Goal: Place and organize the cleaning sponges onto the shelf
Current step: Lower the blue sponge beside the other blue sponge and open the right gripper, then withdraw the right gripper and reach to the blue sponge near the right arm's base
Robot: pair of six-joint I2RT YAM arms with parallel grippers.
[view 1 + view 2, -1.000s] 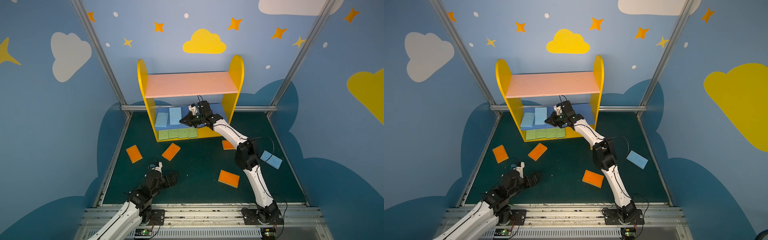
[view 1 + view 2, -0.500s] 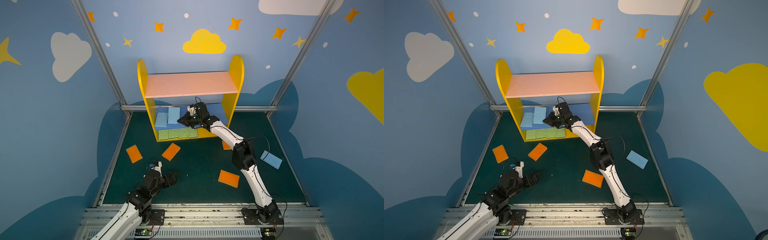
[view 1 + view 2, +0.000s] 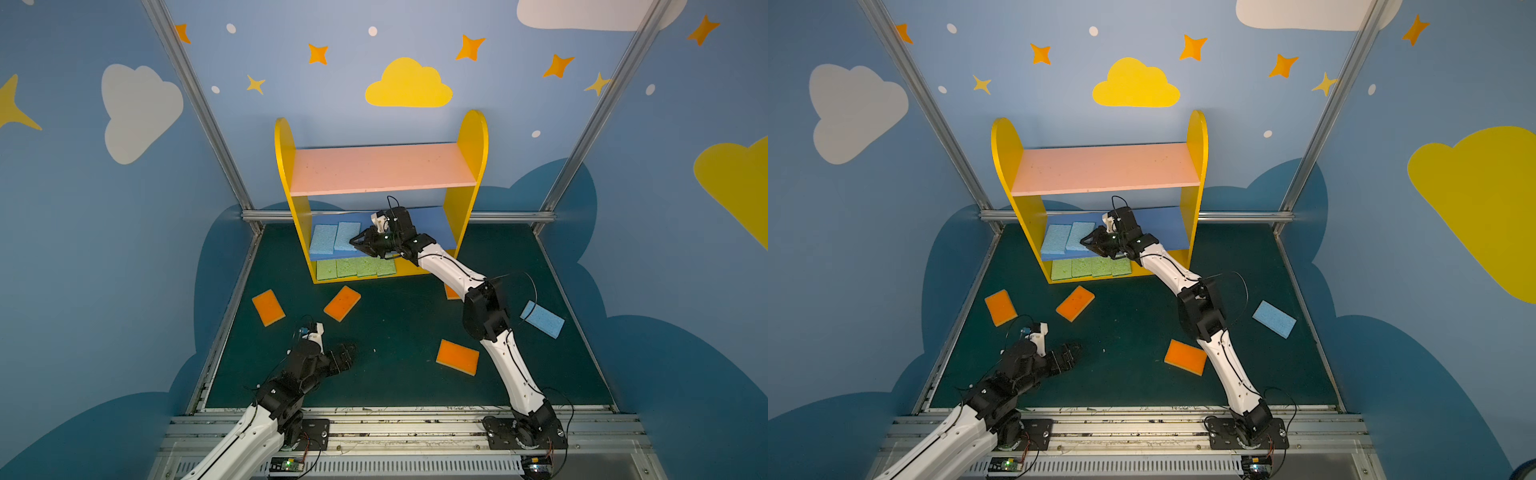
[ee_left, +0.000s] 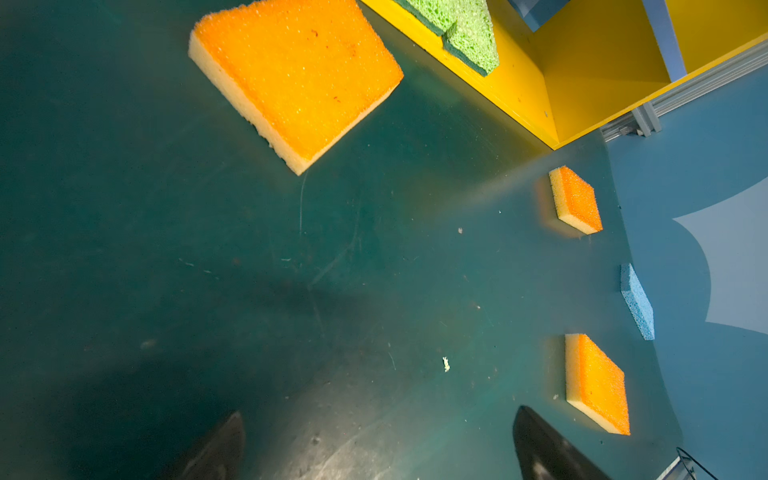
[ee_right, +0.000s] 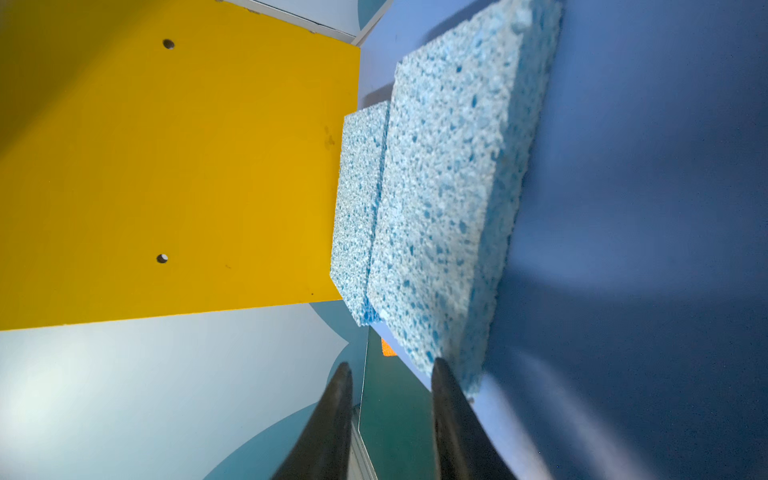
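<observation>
blue sponge (image 5: pixel 449 187) on blue board (image 5: pixel 644 208) | just ahead of right hand (image 5: pixel 392 368) | jaws parted, empty

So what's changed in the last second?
The right gripper slid left along the blue board and opened, apparently releasing the second blue sponge there. The left gripper stayed open and still; the floor sponges did not move.
</observation>
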